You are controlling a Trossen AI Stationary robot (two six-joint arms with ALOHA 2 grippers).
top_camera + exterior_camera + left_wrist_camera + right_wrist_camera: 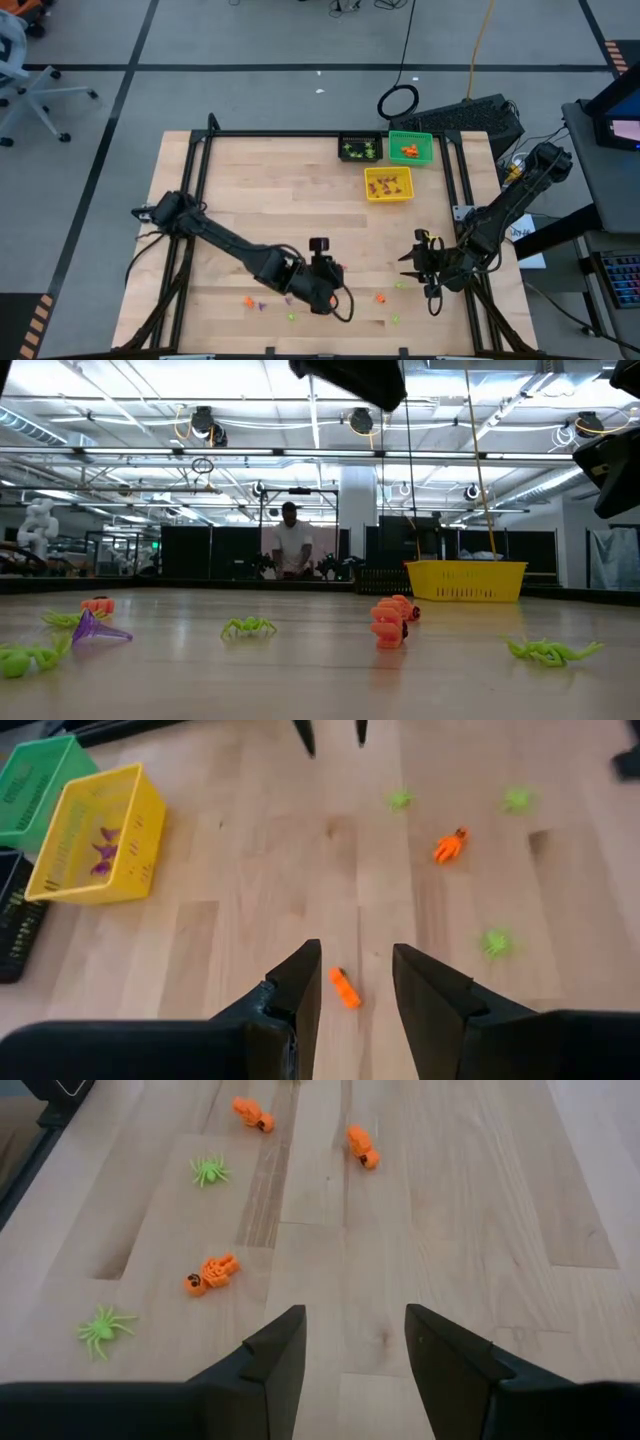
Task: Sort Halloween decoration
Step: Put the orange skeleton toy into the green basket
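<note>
The Halloween decoration lies scattered on the wooden table near its front edge: orange [380,296], purple [95,628] and light-green [395,318] trinkets. My left gripper [355,960] hangs open above the front middle of the table [335,290]. An orange trinket [345,988] shows in the gap between its fingers and touches neither; it seems to lie on the wood below. My right gripper [350,1340] stands open at the front right [415,262], with nothing between its fingers. Orange [210,1272] and green [103,1328] trinkets lie ahead of it.
Three square bins stand at the far right: black [360,148] with green trinkets, green [410,148] with orange ones, yellow [388,183] with purple ones. A black frame rail [205,150] runs along the table's edges. A person [292,545] stands in the room beyond.
</note>
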